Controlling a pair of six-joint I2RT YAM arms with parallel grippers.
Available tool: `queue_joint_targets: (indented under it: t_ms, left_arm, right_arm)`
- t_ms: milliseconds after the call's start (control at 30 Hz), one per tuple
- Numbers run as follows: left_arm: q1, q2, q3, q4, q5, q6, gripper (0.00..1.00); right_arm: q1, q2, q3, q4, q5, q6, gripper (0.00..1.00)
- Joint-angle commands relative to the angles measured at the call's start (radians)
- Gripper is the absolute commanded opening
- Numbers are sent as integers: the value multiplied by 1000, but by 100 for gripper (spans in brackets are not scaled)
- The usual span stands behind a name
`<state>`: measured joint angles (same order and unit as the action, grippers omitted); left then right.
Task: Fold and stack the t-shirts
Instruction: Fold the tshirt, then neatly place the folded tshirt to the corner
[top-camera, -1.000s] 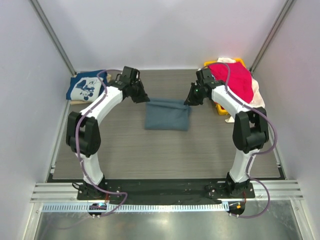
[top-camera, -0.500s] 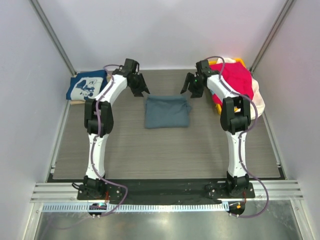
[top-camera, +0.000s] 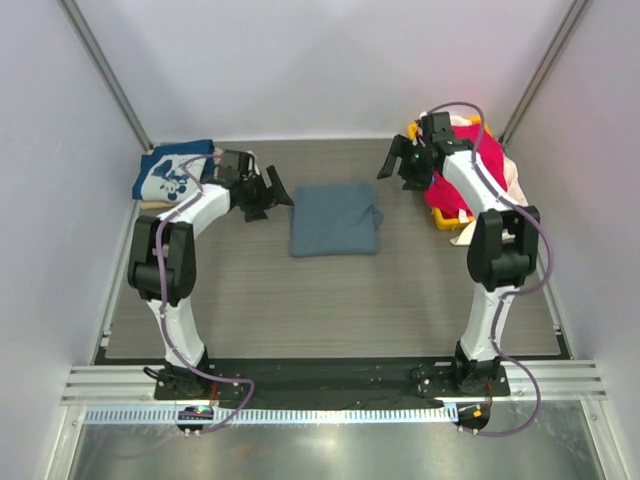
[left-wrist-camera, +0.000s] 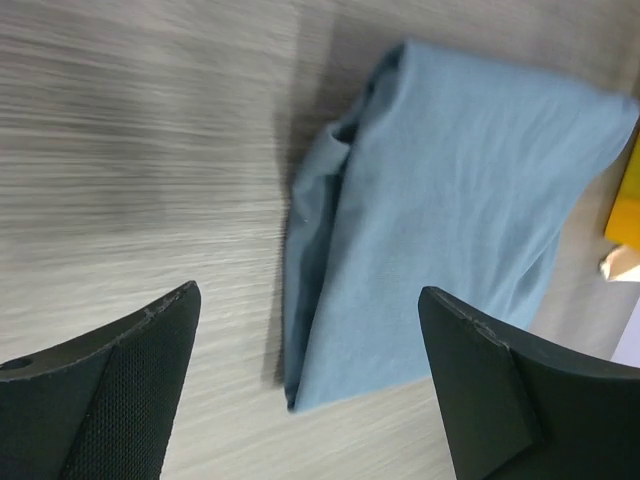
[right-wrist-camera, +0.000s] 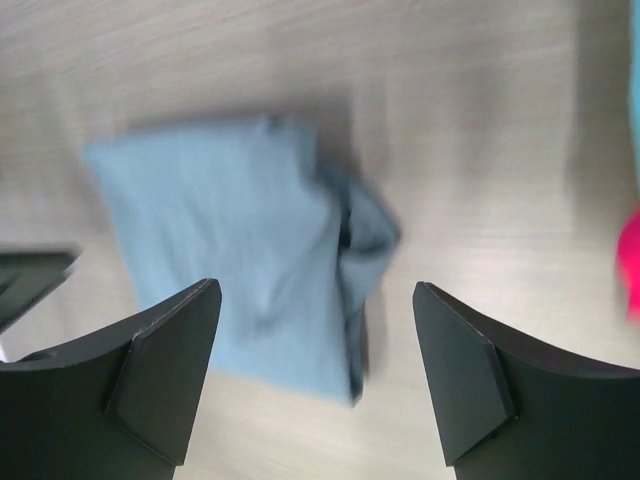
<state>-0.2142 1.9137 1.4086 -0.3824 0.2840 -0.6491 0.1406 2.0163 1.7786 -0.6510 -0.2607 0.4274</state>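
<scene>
A folded slate-blue cloth t-shirt (top-camera: 334, 219) lies mid-surface (top-camera: 300, 300) between the left claw (top-camera: 273, 195) and right claw (top-camera: 398, 172), both spread apart, empty. Soft and floppy, it likely needs lifting by opposite folded edges.

Folded slate t-shirt (top-camera: 334, 218) and yellow basket (top-camera: 440, 217) lie on the table (top-camera: 300, 300).
</scene>
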Motion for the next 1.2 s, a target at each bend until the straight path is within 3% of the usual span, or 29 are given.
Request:
queue_joint_targets:
  t_ms: [0,200,600,700,800,867,1000,1167]
  left_arm:
    - [-19,-1,-75,287,87,2,92]
    - [-24,109,-56,364,67,0,88]
    - [-68,258,-8,436,130,-44,57]
    - [-83,249,-25,465,155,-50,40]
    - [-65,232,-26,488,207,-67,4]
    - [-36,173,-23,481,219,-87,0]
    - [13,71,105,167,176,17,0]
    - [71,-7,251,-39,130,132,0]
  right_arm:
    - [13,-174,-184,98,-29,-4,84]
    - [24,-333,-385,154,-83,-9,84]
    - [25,-387,-522,180,-97,-12,84]
    - [25,-381,-527,186,-100,-12,84]
    - [25,-380,-530,189,-106,-12,84]
    - [25,-389,-532,192,-112,-12,84]
    - [25,-418,-533,197,-120,-10,84]
    - [25,-442,-535,206,-141,2,84]
